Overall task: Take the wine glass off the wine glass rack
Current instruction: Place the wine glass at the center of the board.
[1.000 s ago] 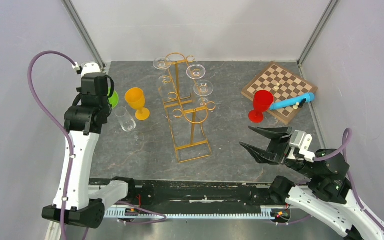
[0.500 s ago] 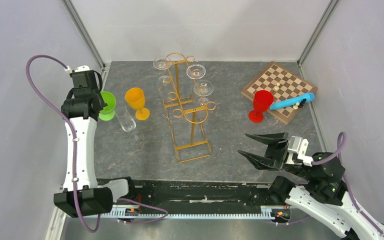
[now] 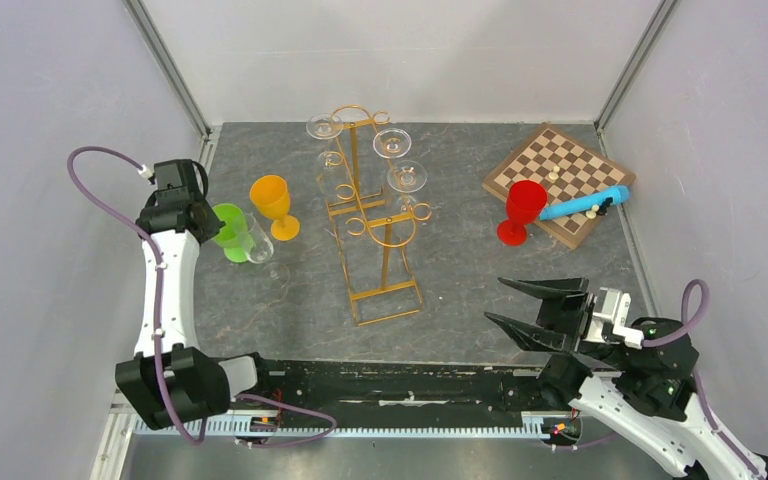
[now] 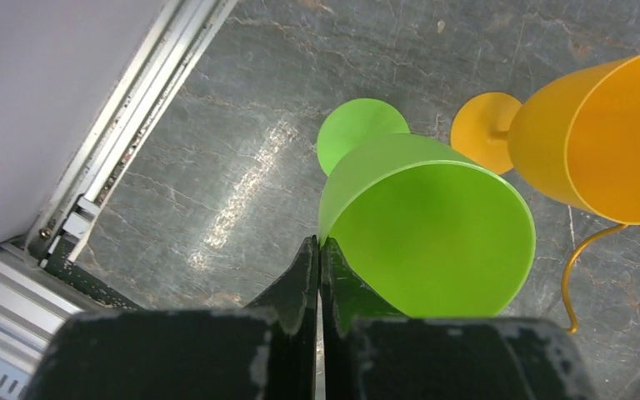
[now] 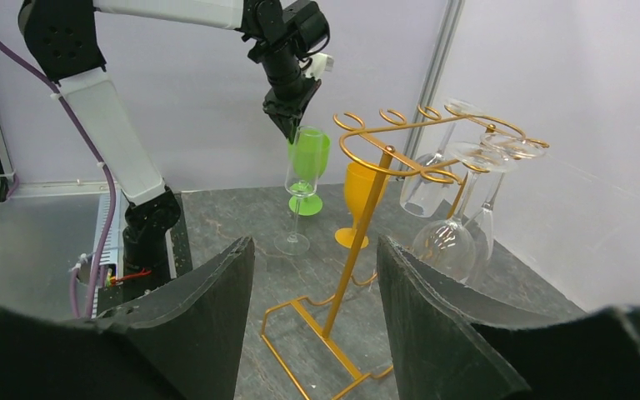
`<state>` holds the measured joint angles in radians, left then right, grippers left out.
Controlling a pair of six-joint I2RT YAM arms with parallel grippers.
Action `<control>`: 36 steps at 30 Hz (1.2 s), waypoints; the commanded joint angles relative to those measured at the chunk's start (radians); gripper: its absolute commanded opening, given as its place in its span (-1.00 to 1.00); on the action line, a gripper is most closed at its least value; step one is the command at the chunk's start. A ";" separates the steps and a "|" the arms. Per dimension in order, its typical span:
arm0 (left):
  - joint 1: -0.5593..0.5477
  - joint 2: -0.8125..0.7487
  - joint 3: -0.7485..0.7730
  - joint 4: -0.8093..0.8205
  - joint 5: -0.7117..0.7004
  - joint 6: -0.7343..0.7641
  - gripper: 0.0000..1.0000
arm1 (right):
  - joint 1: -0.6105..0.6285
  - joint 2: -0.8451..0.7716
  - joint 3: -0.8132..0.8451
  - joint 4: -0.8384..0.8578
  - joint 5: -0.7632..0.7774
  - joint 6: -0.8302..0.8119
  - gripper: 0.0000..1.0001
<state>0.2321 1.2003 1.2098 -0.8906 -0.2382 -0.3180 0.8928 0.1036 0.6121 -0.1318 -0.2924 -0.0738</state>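
Bright, even white light fills the whole enclosure, shadows fall faint and soft on the dark stone tabletop point(image 4: 175, 150), a pale streak of glare shines across it in the left wrist view, and the left gripper point(image 4: 318, 246) looks soft close to its lens.

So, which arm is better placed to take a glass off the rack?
Right, probably: the right gripper is open, facing the rack and glasses; the left gripper is shut on the green cup's rim.

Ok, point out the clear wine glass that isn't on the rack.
The glass standing upright on the table beside the green cup; the other three hang upside down from the gold rack.
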 commanded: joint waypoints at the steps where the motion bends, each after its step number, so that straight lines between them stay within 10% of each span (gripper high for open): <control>1: 0.025 0.015 -0.026 0.082 0.046 -0.077 -0.95 | -0.002 -0.031 -0.023 0.007 -0.005 0.029 0.17; 19: 0.072 0.112 -0.050 0.094 0.061 -0.115 -0.94 | -0.001 -0.049 -0.038 -0.022 0.016 0.028 0.22; 36: 0.073 0.046 0.078 0.037 0.104 -0.110 0.18 | -0.002 -0.009 0.003 -0.051 0.040 0.028 0.32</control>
<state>0.3000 1.3003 1.2087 -0.8406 -0.1493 -0.4076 0.8925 0.0788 0.5743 -0.1909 -0.2687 -0.0521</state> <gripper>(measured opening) 0.538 0.652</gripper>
